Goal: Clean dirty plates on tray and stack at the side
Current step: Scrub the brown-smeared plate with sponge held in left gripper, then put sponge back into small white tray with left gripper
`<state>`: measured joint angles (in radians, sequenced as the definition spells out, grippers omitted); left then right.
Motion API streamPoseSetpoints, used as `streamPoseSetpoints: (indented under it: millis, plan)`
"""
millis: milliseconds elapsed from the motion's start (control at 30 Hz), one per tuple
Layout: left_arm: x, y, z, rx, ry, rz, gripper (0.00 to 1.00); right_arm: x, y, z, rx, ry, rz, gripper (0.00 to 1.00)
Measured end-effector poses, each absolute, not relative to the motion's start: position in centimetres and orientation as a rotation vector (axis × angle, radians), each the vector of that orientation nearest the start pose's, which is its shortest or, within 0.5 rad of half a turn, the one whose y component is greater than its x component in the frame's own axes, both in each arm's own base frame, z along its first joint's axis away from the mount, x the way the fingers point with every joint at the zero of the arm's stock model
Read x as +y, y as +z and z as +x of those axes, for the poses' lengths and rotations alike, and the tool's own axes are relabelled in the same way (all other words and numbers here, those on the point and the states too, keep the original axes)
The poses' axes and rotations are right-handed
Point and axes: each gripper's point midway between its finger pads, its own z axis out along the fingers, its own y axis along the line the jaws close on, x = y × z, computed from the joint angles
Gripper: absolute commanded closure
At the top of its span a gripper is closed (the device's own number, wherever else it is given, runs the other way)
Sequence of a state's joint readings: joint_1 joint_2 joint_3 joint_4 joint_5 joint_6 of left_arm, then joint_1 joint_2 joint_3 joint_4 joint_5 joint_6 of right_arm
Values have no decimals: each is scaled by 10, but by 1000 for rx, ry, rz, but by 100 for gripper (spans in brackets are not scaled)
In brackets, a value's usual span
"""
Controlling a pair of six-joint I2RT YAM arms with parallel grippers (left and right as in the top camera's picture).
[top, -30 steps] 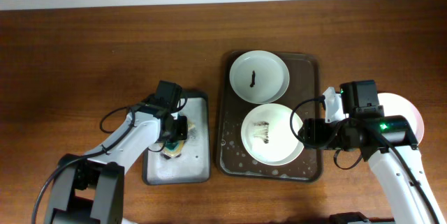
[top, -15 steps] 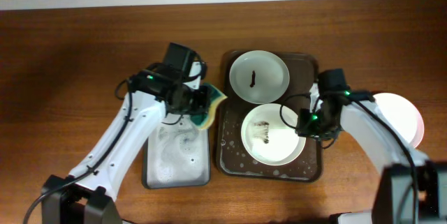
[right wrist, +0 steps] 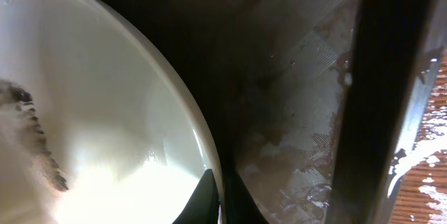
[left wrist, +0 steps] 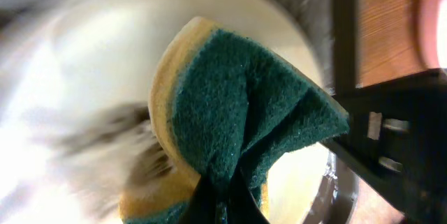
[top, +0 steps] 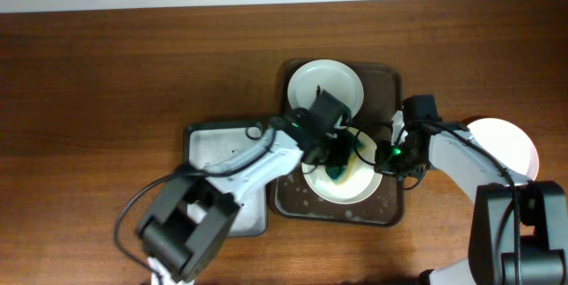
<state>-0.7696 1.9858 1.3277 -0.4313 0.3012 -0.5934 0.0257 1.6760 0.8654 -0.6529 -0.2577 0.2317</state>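
Note:
The dark brown tray [top: 387, 85] holds two plates. The far plate [top: 325, 88] is partly covered by my left arm. On the near plate [top: 353, 193], my left gripper [top: 337, 162] is shut on a green-and-yellow sponge [top: 341, 170] and presses it onto the centre. From the left wrist, the folded sponge [left wrist: 237, 112] lies on the blurred white plate [left wrist: 77, 77]. My right gripper [top: 383, 158] is shut on that plate's right rim. The right wrist view shows the pinched rim [right wrist: 213, 175] and a dark smear [right wrist: 31, 130]. A third plate [top: 508, 147] lies on the table to the right.
A grey rectangular tray [top: 222, 165] with soapy water stands left of the brown one, under my left arm. The brown tray's wet floor [right wrist: 293, 77] shows suds. Bare wooden table [top: 106, 72] stretches to the left and behind.
My left arm lifted the sponge off the grey tray and swung right onto the near plate. My right gripper moved in and shut on that plate's right rim.

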Motion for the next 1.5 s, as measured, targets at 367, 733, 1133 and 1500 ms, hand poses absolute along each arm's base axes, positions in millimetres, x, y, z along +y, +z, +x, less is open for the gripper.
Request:
streamPoseSetpoints:
  millis: [367, 733, 1133, 1500]
  plan:
    - [-301, 9, 313, 2896, -109, 109, 100, 54, 1, 281, 3041, 439, 297, 96]
    - [-266, 40, 310, 2884, 314, 316, 100, 68, 2, 258, 3119, 530, 307, 96]
    - [-111, 112, 305, 2941, 24, 11, 100, 14, 119, 249, 2795, -84, 211, 96]
    - [-85, 59, 277, 3025, -277, -138, 95, 85, 213, 260, 2168, -729, -372, 96]
